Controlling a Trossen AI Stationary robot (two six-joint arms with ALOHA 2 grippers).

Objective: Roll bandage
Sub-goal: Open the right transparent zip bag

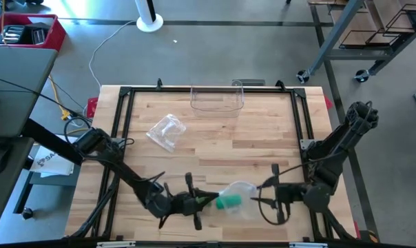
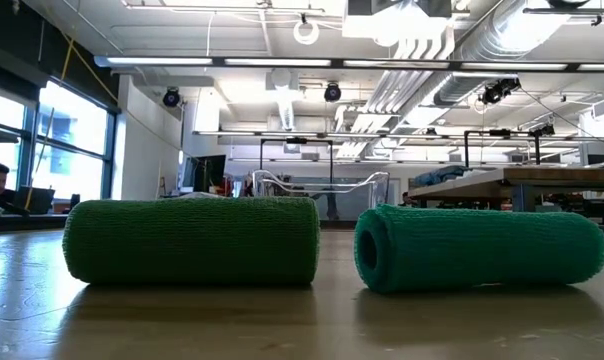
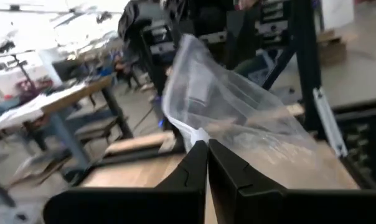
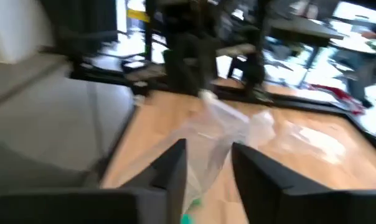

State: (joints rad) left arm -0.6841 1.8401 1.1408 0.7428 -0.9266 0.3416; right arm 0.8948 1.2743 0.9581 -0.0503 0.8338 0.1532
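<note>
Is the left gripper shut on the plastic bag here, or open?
Shut on it: the left gripper pinches the clear plastic bag by its edge, fingers pressed together.

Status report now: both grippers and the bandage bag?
Left gripper shut on clear bag. Right gripper open around bag's other end. Green bandage on table under bag. Nothing blocking.

Near the table's [image 1: 215, 138] front edge, the plastic bag [image 1: 240, 198] is held up above the bandage roll [image 1: 229, 201], left gripper [image 1: 209, 200] at its left, right gripper [image 1: 262, 193] at its right. Behind the bag: 1 crumpled wrapper [image 1: 167, 131] left, 1 container [image 1: 216, 100] at the far edge.
</note>
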